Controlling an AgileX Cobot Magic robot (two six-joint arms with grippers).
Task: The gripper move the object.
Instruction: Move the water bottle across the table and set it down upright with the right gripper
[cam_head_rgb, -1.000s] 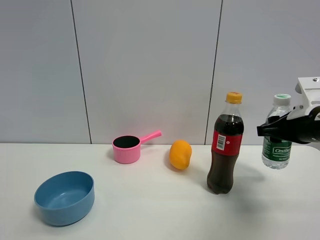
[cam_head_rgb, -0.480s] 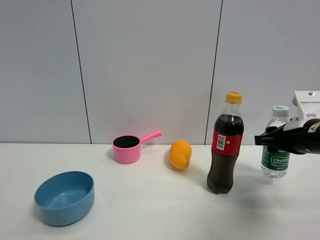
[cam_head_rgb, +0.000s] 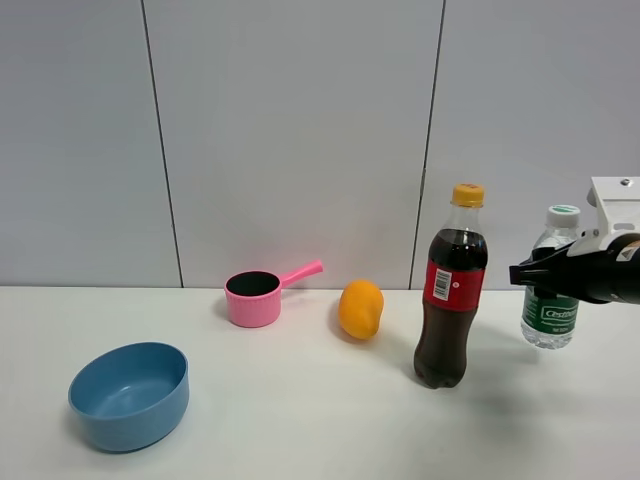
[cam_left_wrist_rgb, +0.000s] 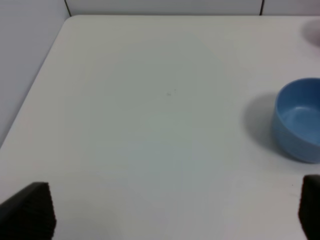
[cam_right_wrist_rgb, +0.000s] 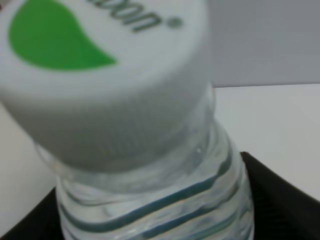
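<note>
At the left, the left tool (cam_left_wrist_rgb: 167, 212) hangs over the white worktop (cam_head_rgb: 300, 420) with its two black fingers set wide apart and nothing between them, the blue bowl (cam_head_rgb: 128, 395) near it. Further right along the worktop stand a pink saucepan (cam_head_rgb: 253, 298) with its handle pointing right, an orange fruit (cam_head_rgb: 360, 309) and an upright cola bottle (cam_head_rgb: 450, 300) with a red label and yellow cap. At the far right, the right tool (cam_head_rgb: 545, 277) is clamped on the upper body of the upright water bottle (cam_head_rgb: 550, 315), just right of the cola bottle and apart from it; whether its base touches the worktop cannot be told.
</note>
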